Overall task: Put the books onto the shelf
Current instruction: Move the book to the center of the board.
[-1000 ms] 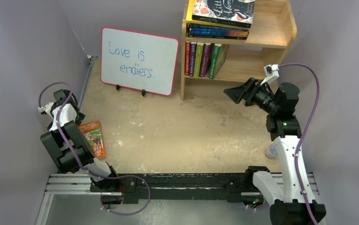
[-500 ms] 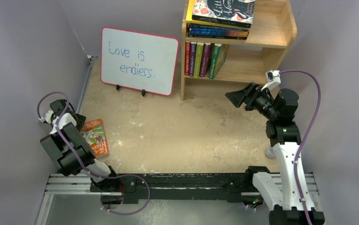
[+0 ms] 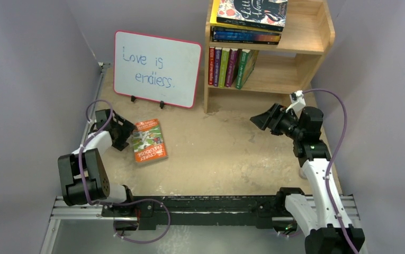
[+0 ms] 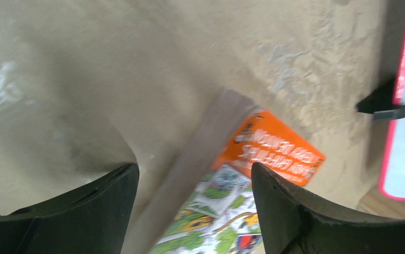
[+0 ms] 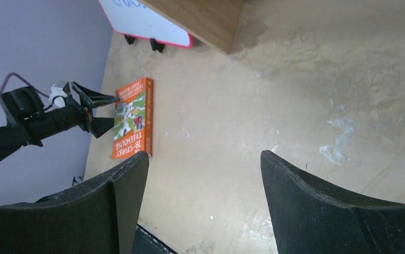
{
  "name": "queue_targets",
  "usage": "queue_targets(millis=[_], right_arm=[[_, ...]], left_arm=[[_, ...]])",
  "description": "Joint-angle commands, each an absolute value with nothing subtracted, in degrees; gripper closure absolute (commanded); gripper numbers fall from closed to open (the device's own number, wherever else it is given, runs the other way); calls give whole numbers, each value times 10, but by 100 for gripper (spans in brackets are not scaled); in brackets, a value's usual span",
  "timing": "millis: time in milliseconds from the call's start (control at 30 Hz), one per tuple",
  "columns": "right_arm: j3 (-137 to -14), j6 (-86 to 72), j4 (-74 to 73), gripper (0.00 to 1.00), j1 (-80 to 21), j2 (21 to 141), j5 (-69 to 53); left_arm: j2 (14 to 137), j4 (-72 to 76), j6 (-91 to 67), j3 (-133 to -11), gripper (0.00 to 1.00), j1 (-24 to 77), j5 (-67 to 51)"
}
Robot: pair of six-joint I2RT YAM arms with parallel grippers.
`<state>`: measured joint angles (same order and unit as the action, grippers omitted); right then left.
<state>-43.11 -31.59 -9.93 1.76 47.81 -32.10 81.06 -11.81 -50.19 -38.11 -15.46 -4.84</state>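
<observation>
whiteboard (image 3: 156, 69): "love is endless." | orange book (image 3: 150, 141): "treehouse", flat on surface (image 3: 216, 153) | left claw (image 3: 128, 130): spread, straddling book edge | right claw (image 3: 258, 119): spread, empty

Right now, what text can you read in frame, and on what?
"Love is endless." handwritten on the whiteboard.
"Little" and "Women" on the floral book lying on top of the shelf.
"...-STOREY TREEHOUSE", number unclear, on the orange book lying flat on the table.
Spines of the standing books: too small to read.
</observation>
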Motion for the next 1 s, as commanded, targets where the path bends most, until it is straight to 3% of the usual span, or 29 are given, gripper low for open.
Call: queue_targets(millis=[0, 100, 300, 367, 467, 567, 633, 800, 967], right_arm=[[-405, -323, -69, 21, -7, 475, -303], [-390, -326, -50, 21, -44, 500, -279], [-372, -357, 7, 22, -139, 562, -216], [-370, -370, 27, 22, -178, 590, -193], [-364, -402, 62, 23, -225, 626, -165], [-358, -434, 105, 23, -267, 663, -137], [-361, -452, 131, 23, -294, 695, -120], [-392, -505, 186, 23, -378, 795, -60], [-467, -534, 215, 18, -464, 917, -21]], left_arm=[[783, -238, -466, -386, 20, -150, 7], [773, -264, -432, -403, 14, -150, 65], [764, -236, -442, -370, 14, -150, 24], [766, -213, -458, -357, 22, -149, -2], [780, -192, -470, -341, 41, -146, -59], [777, -185, -471, -330, 50, -137, -84], [777, -181, -472, -326, 50, -134, -104], [775, -174, -469, -321, 37, -118, -130], [770, -171, -470, -319, 36, -102, -132]])
